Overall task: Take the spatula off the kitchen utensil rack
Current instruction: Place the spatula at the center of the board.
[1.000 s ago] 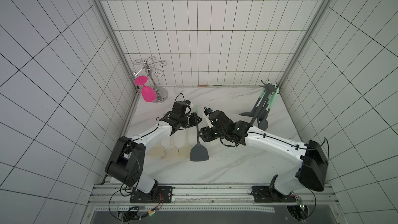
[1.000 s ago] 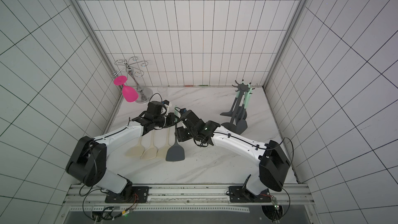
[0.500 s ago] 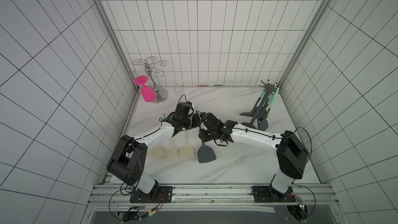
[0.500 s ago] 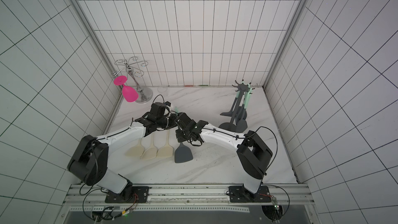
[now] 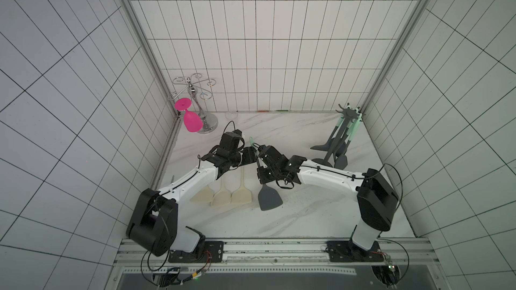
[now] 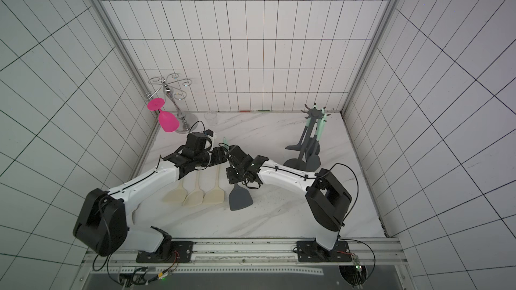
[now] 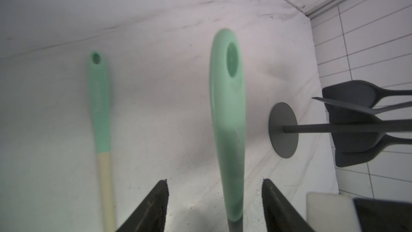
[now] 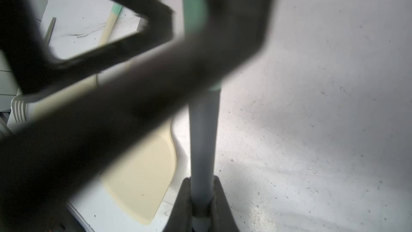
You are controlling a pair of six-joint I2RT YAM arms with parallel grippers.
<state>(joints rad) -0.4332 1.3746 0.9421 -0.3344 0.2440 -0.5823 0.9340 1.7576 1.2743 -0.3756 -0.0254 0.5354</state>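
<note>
The spatula (image 5: 269,198) has a dark grey blade, a grey shaft and a mint handle, and it is off the rack. It is held up off the table near mid-table, its blade (image 6: 240,198) beside the cream ones. My right gripper (image 5: 263,174) is shut on the grey shaft (image 8: 204,141), jaws (image 8: 201,179) pressed on both sides. My left gripper (image 5: 252,154) stands open. The mint handle (image 7: 229,112) runs between its fingers (image 7: 156,206), which do not touch it. The dark grey kitchen utensil rack (image 5: 349,112) stands at the back right with several utensils hanging on it.
Three cream spatulas (image 5: 222,196) lie side by side under my left arm. A chrome glass holder (image 5: 195,99) with a pink glass (image 5: 191,119) stands in the back left corner. The rack's round base (image 7: 283,130) is near the right wall.
My left gripper has opened and let go of the mint handle. My right gripper has moved in onto the grey shaft and shut on it.
</note>
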